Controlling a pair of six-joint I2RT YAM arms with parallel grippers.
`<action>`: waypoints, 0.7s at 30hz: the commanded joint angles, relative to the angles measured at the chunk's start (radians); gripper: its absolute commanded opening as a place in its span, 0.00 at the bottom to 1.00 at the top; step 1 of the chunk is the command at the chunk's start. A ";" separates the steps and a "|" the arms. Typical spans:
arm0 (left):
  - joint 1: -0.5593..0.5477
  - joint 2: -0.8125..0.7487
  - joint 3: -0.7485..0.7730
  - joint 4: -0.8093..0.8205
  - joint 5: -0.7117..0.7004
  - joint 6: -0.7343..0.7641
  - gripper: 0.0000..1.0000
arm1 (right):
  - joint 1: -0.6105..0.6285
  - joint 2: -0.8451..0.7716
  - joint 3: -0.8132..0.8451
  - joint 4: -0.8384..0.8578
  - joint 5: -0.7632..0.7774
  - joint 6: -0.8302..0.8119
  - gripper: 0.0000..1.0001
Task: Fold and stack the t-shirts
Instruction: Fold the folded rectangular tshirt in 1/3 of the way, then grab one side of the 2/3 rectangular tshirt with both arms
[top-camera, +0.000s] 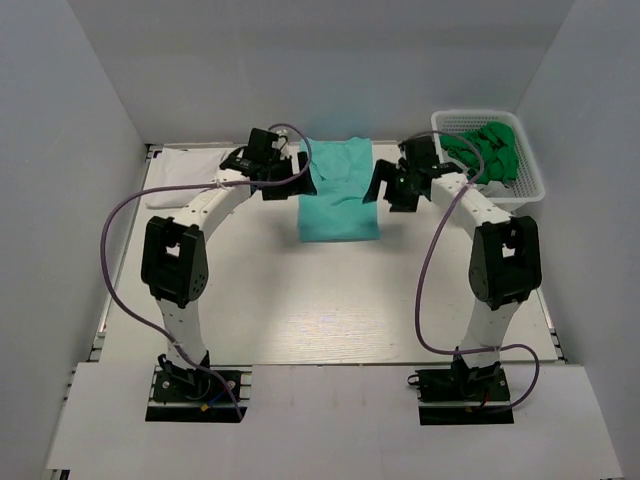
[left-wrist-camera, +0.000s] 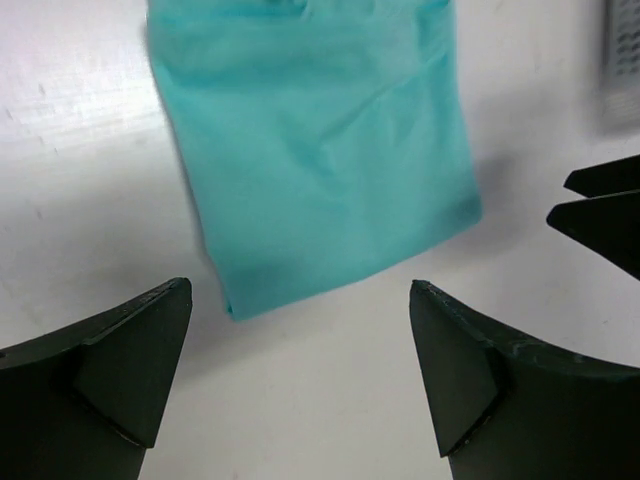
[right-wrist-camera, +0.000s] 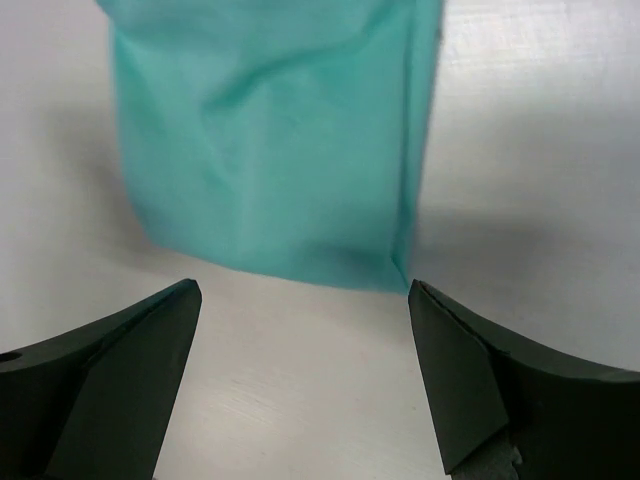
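Observation:
A light teal t-shirt (top-camera: 338, 190) lies folded into a long strip at the back middle of the table. It also shows in the left wrist view (left-wrist-camera: 320, 140) and the right wrist view (right-wrist-camera: 270, 140). My left gripper (top-camera: 300, 182) is open and empty just off the shirt's left edge, with the shirt's near end showing between its fingertips (left-wrist-camera: 300, 287). My right gripper (top-camera: 382, 190) is open and empty just off the shirt's right edge, also with the shirt's near end showing between its fingertips. A white t-shirt (top-camera: 185, 165) lies folded at the back left. Bright green t-shirts (top-camera: 485, 148) lie in the basket.
A white mesh basket (top-camera: 530, 185) stands at the back right; its wall shows in the left wrist view (left-wrist-camera: 622, 50). The right gripper's fingers (left-wrist-camera: 600, 215) show at the right edge of the left wrist view. Grey walls enclose the table.

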 joint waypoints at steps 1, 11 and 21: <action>-0.033 -0.001 -0.117 -0.050 -0.021 -0.012 1.00 | 0.010 -0.014 -0.121 -0.023 0.055 -0.019 0.90; -0.066 0.029 -0.306 0.063 0.037 -0.089 1.00 | 0.020 0.036 -0.227 0.046 -0.006 0.011 0.90; -0.066 0.118 -0.325 0.096 0.047 -0.098 0.72 | 0.016 0.116 -0.241 0.089 -0.019 0.031 0.78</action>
